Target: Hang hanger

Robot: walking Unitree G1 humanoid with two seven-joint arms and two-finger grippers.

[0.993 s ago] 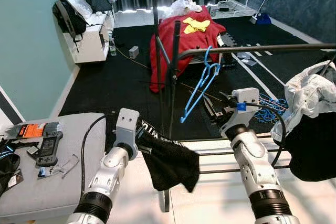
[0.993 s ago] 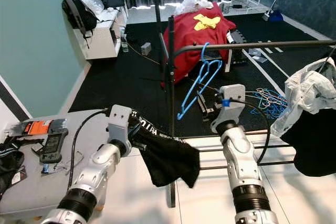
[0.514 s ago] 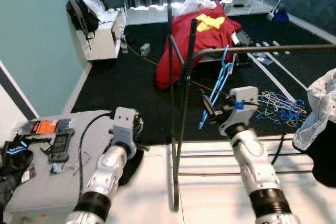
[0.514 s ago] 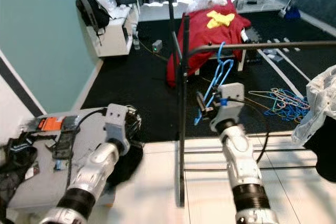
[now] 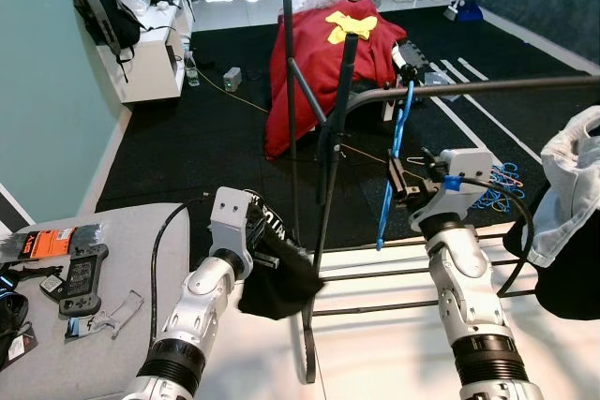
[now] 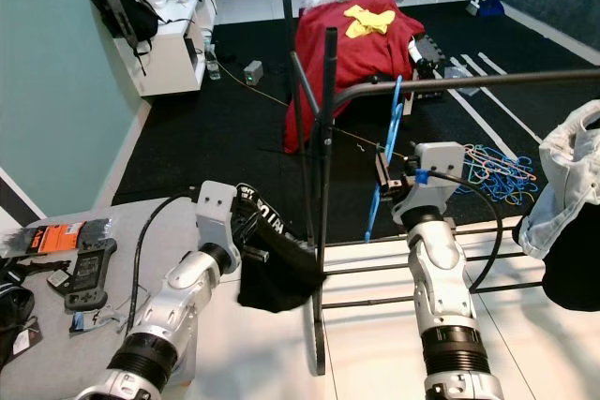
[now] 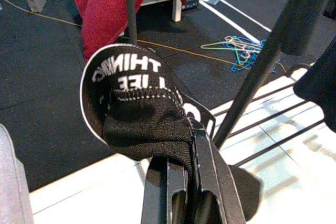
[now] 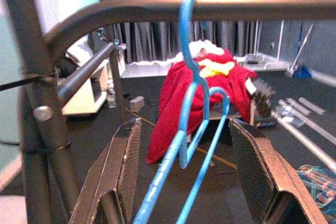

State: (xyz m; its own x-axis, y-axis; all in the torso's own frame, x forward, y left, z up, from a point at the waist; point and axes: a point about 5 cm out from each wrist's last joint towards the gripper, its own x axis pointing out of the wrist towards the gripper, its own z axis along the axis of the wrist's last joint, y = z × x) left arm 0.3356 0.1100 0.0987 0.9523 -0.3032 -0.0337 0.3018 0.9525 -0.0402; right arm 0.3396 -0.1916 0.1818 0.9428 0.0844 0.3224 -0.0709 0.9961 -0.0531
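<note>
Hanger placement is what the moment turns on: the blue hanger's hook is seen looped over the dark rail of the clothes rack, close to the bend where the rail meets the upright post. From the hook the hanger's long axis runs steeply downward and toward the robot, its lower end hanging below the fingers of the right gripper. In the right wrist view the two black fingers are held well apart on either side of the blue wire, so the right gripper is judged to be open around the hanger rather than clamped on it; actual contact cannot be confirmed. The right arm is plainly the nearer one to the hanger.

A black garment with white lettering is pinched in the closed left gripper, held low beside the rack's post.

Whether the hook is seated fully on the rail is hard to make out. A pale garment on the rail is cut off at the frame edge. A grey bench carrying small items lies on the robot's left.
</note>
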